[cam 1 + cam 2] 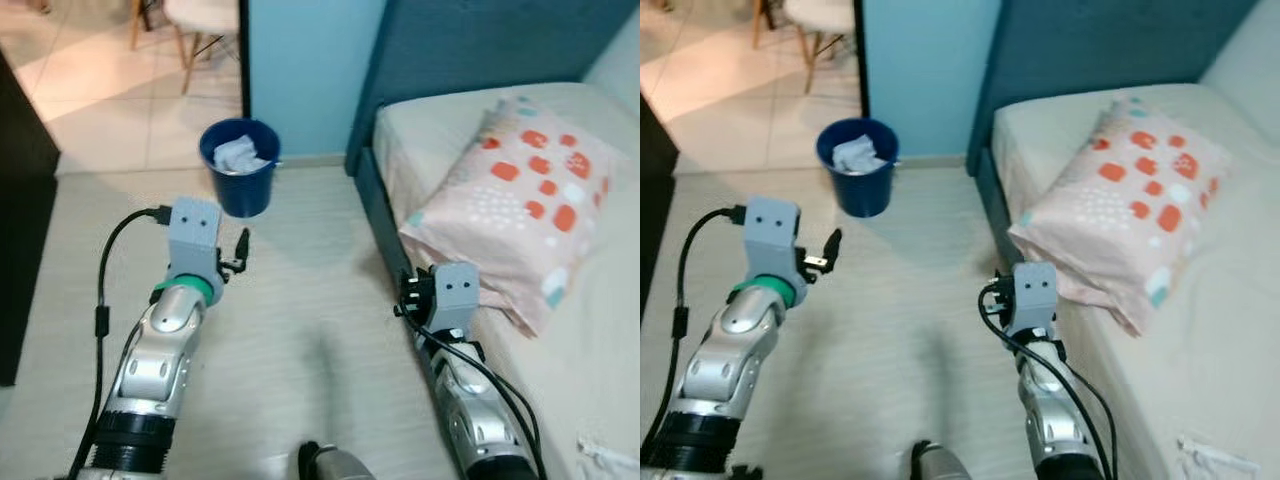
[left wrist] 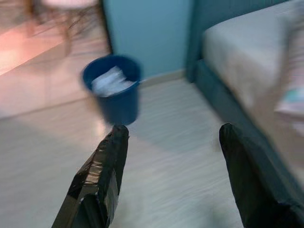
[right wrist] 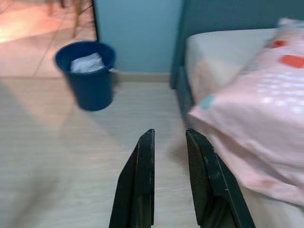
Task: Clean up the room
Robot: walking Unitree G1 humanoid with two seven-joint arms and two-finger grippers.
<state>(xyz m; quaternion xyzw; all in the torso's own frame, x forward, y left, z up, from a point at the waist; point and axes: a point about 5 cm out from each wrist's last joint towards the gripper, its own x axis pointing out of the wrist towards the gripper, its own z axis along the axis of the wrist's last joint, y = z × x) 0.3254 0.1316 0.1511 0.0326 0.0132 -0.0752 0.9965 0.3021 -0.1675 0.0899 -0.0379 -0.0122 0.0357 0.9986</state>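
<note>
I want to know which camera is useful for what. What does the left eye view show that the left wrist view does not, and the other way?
The left eye view alone has both silver arms, the right gripper and the whole spotted pillow. The left wrist view alone looks close along the left gripper, its two black fingers spread wide with nothing between them. Both share the blue bin holding white paper, the pale floor and the bed.

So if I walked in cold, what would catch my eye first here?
Probably the pink pillow with orange patches, hanging over the near edge of the bed on the robot's right. Next, the blue bin on the floor by the blue wall, with crumpled white paper inside. Both silver arms reach forward, the left hand open, the right hand partly open and empty.
</note>
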